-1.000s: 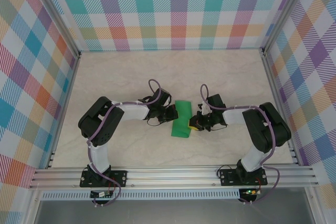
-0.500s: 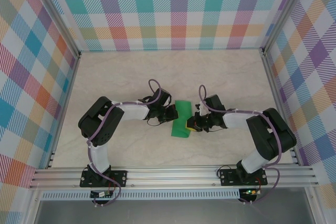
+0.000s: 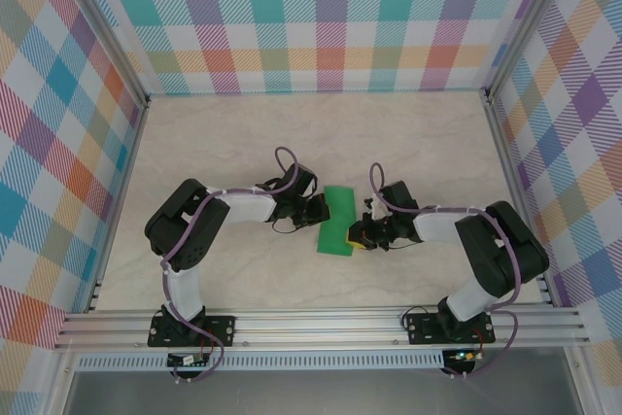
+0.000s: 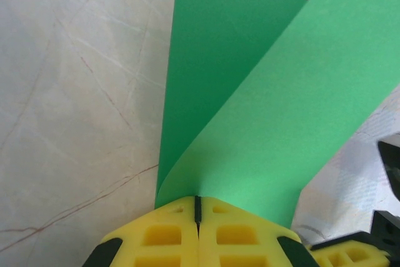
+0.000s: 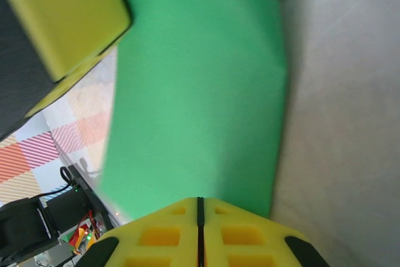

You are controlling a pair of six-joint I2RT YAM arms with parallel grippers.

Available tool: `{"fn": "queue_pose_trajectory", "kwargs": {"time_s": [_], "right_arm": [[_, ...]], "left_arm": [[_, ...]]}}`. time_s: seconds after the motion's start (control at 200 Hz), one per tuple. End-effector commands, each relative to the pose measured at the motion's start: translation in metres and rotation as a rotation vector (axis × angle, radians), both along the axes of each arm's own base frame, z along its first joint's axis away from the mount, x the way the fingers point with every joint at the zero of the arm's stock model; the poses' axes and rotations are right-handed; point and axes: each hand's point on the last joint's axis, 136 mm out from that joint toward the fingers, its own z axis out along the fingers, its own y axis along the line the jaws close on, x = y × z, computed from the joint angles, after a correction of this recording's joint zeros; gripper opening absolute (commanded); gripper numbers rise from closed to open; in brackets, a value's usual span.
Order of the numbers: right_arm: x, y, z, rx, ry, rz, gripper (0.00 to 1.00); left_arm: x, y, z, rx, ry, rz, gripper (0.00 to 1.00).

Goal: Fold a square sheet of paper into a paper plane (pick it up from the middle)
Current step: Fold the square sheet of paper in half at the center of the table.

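Currently mid-fold: square sheet of paper point(image 3: 337, 221) curls doubled over at mid-surface point(image 3: 243, 143). Left fingers point(image 4: 162, 236) pinched shut on one edge, right fingers point(image 5: 156, 236) sliding along the opposite. Next, probably: align edges, press crease flat.

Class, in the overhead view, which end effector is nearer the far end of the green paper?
Left. The left end effector pinches the green paper on its left edge, toward the far end; the right end effector slides along its right edge, close to the near end.
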Motion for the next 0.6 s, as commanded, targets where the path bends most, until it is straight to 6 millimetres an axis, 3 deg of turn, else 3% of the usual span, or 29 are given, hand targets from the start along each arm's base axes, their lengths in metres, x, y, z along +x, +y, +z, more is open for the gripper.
{"fn": "queue_pose_trajectory", "kwargs": {"time_s": [0.0, 0.39, 0.595], "right_arm": [[-0.008, 0.004, 0.009, 0.011, -0.015, 0.02, 0.09], [-0.03, -0.009, -0.026, -0.085, 0.046, 0.019, 0.08], [-0.028, -0.003, -0.009, -0.061, -0.002, 0.041, 0.08]], "left_arm": [[-0.021, 0.021, -0.036, 0.124, 0.087, -0.002, 0.0], [-0.021, 0.021, -0.036, 0.126, 0.089, -0.002, 0.0], [-0.021, 0.021, -0.035, 0.125, 0.09, -0.003, 0.0]]}}
